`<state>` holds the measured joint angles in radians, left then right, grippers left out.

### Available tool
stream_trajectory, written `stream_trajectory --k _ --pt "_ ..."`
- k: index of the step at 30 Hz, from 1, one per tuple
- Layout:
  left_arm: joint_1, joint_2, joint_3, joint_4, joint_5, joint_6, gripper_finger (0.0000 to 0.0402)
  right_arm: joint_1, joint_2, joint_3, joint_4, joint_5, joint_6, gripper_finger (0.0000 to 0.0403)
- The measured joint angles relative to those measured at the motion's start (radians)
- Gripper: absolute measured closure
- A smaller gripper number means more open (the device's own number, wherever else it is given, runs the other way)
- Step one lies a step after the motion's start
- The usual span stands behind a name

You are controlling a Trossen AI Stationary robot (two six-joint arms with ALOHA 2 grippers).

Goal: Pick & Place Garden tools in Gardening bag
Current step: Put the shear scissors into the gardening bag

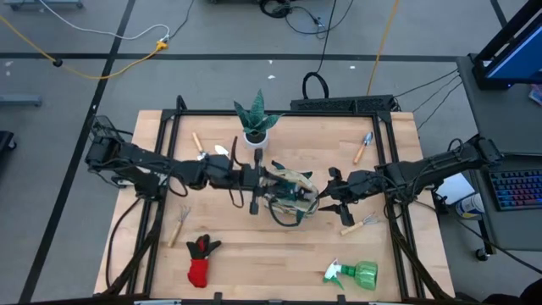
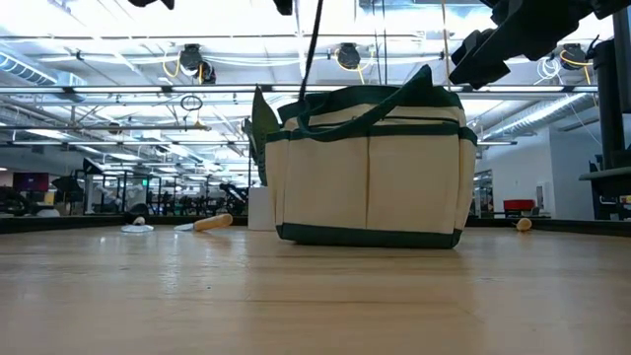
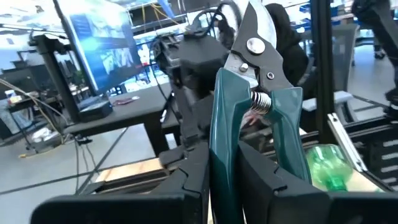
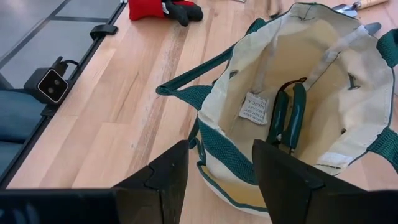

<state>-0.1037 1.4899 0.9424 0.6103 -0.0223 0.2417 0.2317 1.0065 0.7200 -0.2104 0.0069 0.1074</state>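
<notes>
The beige gardening bag (image 1: 292, 196) with green trim stands upright on its base at the table's middle (image 2: 370, 168). My left gripper (image 1: 254, 182) is above the bag's left rim, shut on the green-black pruning shears (image 3: 249, 81). My right gripper (image 1: 332, 193) hovers open and empty above the bag's right rim (image 4: 221, 155). In the right wrist view, two dark green grips (image 4: 286, 121) stand side by side inside the bag (image 4: 298, 74); I cannot tell what they belong to. My left gripper holds the shears by the handle end. One green handle (image 3: 225, 162) runs down between the two fingers, and the other handle (image 3: 292, 149) passes outside one finger. The shears stick out forward along the fingers, blades (image 3: 258, 37) away from the gripper, lifted clear of the table.
A spiky plant in a white pot (image 1: 256, 125) stands just behind the bag. Trowels lie far left (image 1: 199, 144) and far right (image 1: 364, 146), a fork (image 1: 179, 224) near left, a rake (image 1: 360, 224) near right. A red-black glove (image 1: 201, 258) and a green spray bottle (image 1: 356, 273) lie near the front edge.
</notes>
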Motion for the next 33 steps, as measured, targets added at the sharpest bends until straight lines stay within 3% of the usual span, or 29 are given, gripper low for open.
stream_trajectory --k 14,25,33 --pt "0.083 0.003 0.0 0.092 0.052 -0.001 0.0343 -0.001 0.0 0.0 0.01 0.0 -0.023 0.0234" --pt "0.106 0.13 0.0 0.225 0.075 -0.032 0.0343 -0.001 0.0 0.0 0.012 0.0 -0.023 0.0234" --pt "0.106 0.191 0.0 0.163 0.074 -0.086 0.0343 -0.001 0.0 0.0 0.012 0.0 -0.023 0.0234"
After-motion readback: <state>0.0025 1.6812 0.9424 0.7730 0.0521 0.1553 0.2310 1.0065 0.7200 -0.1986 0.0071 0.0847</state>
